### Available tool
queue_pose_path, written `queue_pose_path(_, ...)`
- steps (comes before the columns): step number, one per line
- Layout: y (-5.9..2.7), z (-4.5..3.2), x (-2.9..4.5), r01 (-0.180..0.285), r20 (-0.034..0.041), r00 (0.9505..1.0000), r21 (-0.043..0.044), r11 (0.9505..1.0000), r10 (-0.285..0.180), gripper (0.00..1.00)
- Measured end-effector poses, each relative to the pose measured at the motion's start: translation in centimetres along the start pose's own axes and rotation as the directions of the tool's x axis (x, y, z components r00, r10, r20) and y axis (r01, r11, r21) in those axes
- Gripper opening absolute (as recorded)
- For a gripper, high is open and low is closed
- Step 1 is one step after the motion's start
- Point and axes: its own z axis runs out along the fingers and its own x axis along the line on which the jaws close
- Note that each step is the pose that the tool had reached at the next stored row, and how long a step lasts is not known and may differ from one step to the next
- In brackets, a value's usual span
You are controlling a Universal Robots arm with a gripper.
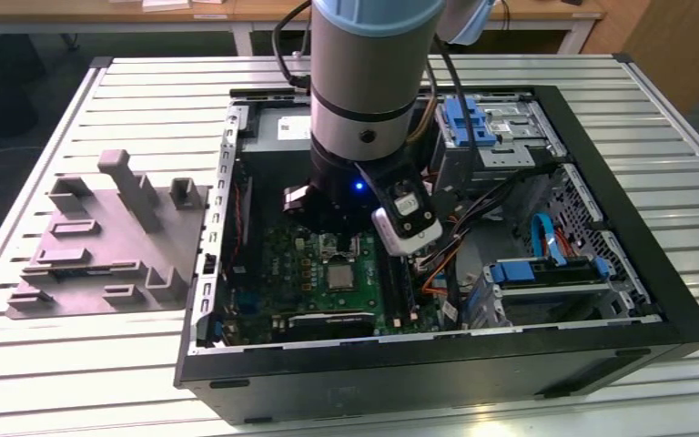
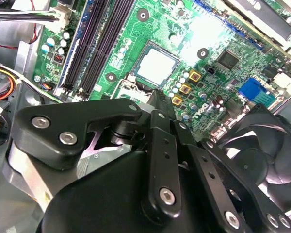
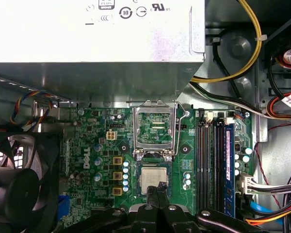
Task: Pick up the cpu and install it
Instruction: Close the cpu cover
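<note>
- Sitting flat in the socket of the green motherboard [image 3: 87, 145], the cpu [image 3: 153, 178] shows its silvery top in both wrist views, also at [image 2: 156, 64] and in the exterior view at [image 1: 339, 276]
- The jaws [image 3: 160, 189] hang just above the near edge of the cpu, with the black fingertips [image 3: 162, 187] drawn close together; nothing can be seen held between them, and whether they touch the chip cannot be told
- The socket's metal frame [image 3: 155, 127] stands swung up and open, just beyond the cpu on the side towards the grey power supply [image 3: 97, 43]
- Memory slots [image 3: 213, 160] run alongside the socket, near but apart from it
- A black fan [image 2: 262, 155] sits at the board's edge, well off to one side of the cpu
- In the exterior view the arm [image 1: 368, 91] reaches straight down into the open computer case [image 1: 641, 309], which lies on its side on the slatted tabletop [image 1: 143, 100]
- A grey moulded fixture [image 1: 106, 241] rests on the tabletop at the exterior view's left, just beside the case
- Bundled cables [image 3: 242, 58] lie in the case next to the power supply
</note>
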Motion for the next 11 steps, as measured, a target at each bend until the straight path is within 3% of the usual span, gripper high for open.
queue_pose_path(7,0.0,0.0,-0.03,0.001,-0.0008,1.0,-0.0004,1.0,-0.001,0.11)
queue_pose_path(11,0.0,0.02,-0.03,0.063,-0.005,0.998,0.0019,0.998,-0.063,0.11)
